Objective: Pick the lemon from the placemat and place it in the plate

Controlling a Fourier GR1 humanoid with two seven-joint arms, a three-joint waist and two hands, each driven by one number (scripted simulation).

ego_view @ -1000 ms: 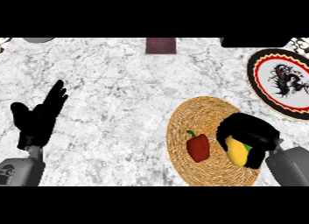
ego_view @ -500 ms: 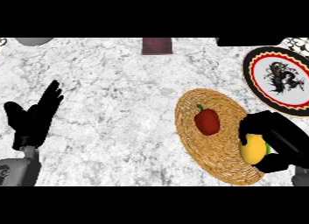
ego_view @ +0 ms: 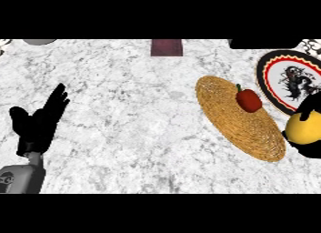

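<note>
Your right hand [ego_view: 315,105] curled its fingers around the lemon [ego_view: 306,127], held beside the placemat [ego_view: 238,119], near the plate [ego_view: 296,79], red pepper [ego_view: 248,100] on mat, left hand [ego_view: 39,124] rested open, fingers spread, above the desk [ego_view: 122,100].

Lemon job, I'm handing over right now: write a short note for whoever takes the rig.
Right hand: curled round the yellow lemon, lifted off the round woven straw placemat, beside the plate's lower edge.
Left hand: open, resting at the left, holding nothing.
Red bell pepper sits on the placemat.
Done: pick.
Left: carry the lemon over the round black-rimmed patterned plate and set it down.
</note>
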